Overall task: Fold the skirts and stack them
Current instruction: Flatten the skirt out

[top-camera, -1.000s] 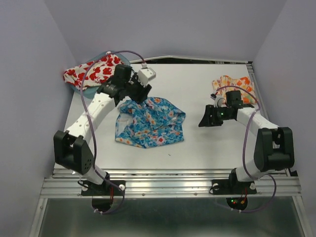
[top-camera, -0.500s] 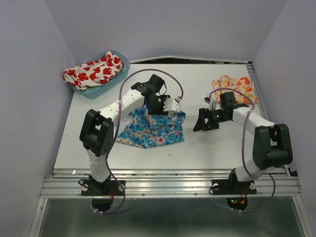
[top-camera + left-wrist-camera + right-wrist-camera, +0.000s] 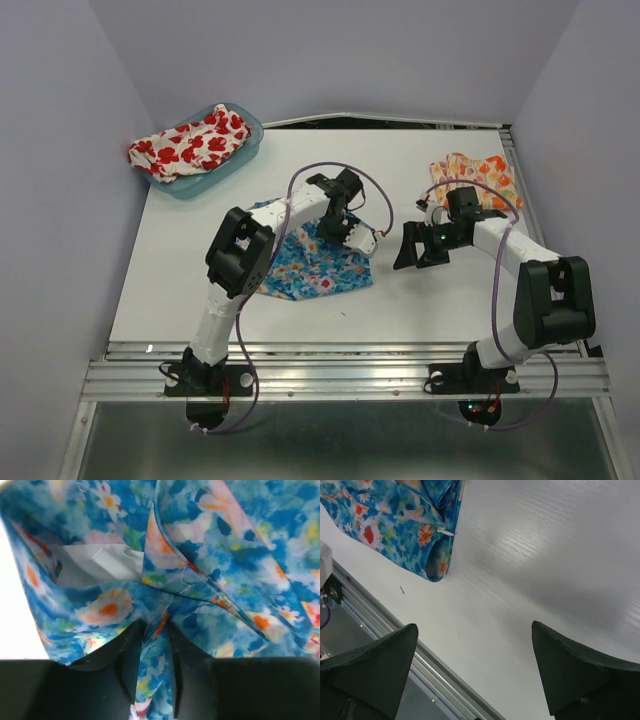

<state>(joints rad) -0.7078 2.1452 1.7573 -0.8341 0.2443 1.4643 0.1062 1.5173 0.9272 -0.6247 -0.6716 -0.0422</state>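
Left claw (image 3: 154, 632) pinching blue skirt (image 3: 240, 555), skirt's edges cut off

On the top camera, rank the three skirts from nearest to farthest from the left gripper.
1. The blue skirt, mid-table: a fold in its right half is pinched in the left gripper.
2. The orange-yellow skirt, at the far right of the table.
3. The white poppy skirt, at the far left, lying in the teal tub.

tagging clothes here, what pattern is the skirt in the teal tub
That skirt is white with red flowers; best in the top external view.
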